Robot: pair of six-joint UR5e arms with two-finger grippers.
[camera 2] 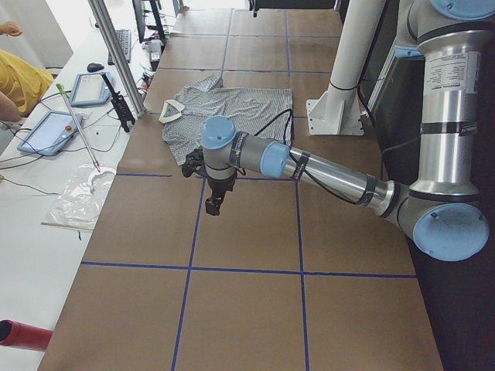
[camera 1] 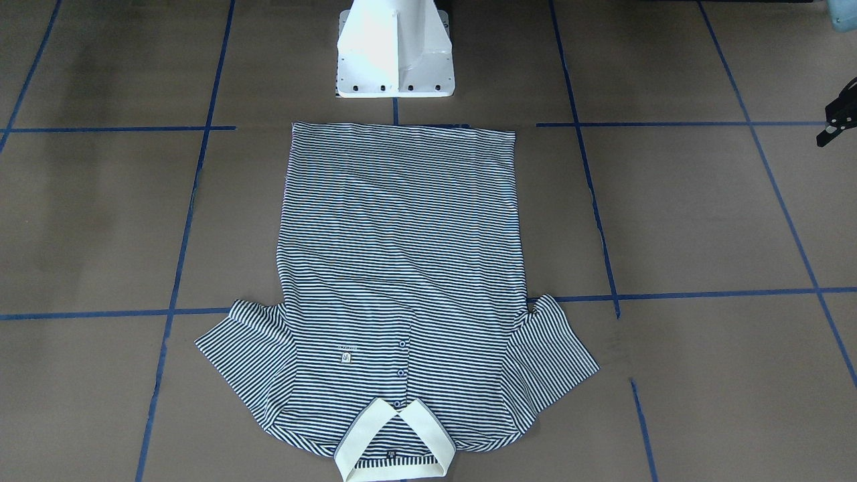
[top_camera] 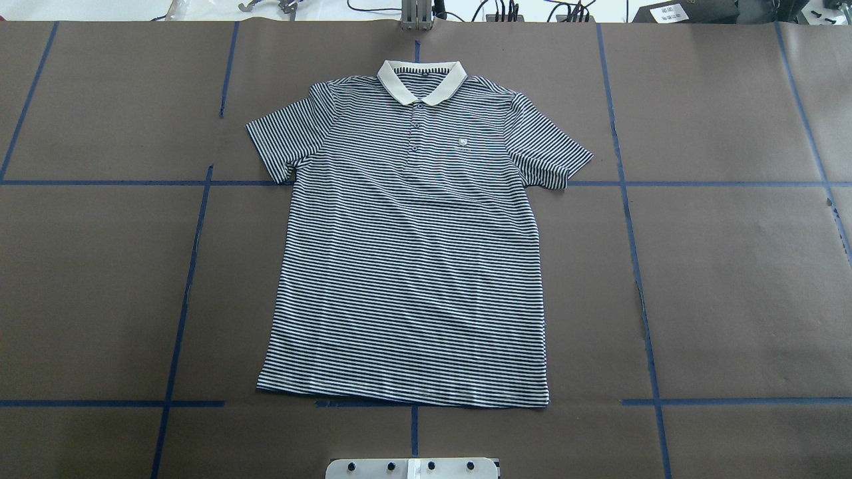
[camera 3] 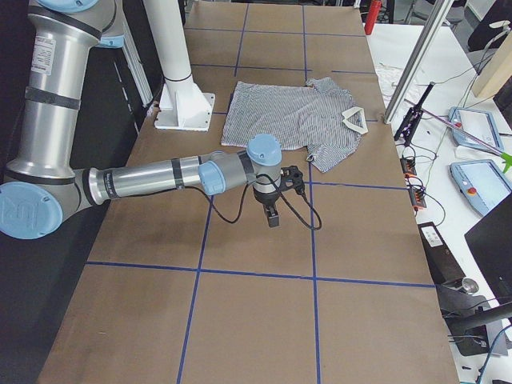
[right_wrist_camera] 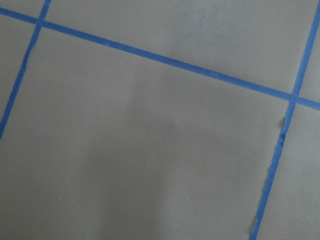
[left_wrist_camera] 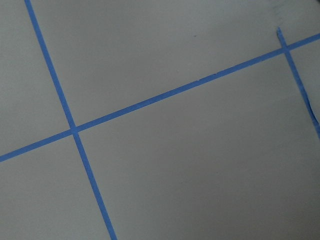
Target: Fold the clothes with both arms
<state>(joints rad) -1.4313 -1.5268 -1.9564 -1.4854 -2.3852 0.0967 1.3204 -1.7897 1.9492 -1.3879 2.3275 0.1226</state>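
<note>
The right arm (camera 3: 152,180) stretched low over the bench (camera 3: 240,320), its gripper (camera 3: 273,219) pointing down, short of the striped polo shirt (camera 3: 280,116) lying flat beyond.

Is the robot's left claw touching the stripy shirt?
Apart. The overhead view shows the polo shirt lying alone; the left gripper hangs over bare table in the exterior left view.

Brown table (top_camera: 732,279) carries a striped polo shirt (top_camera: 413,266) laid flat
</note>
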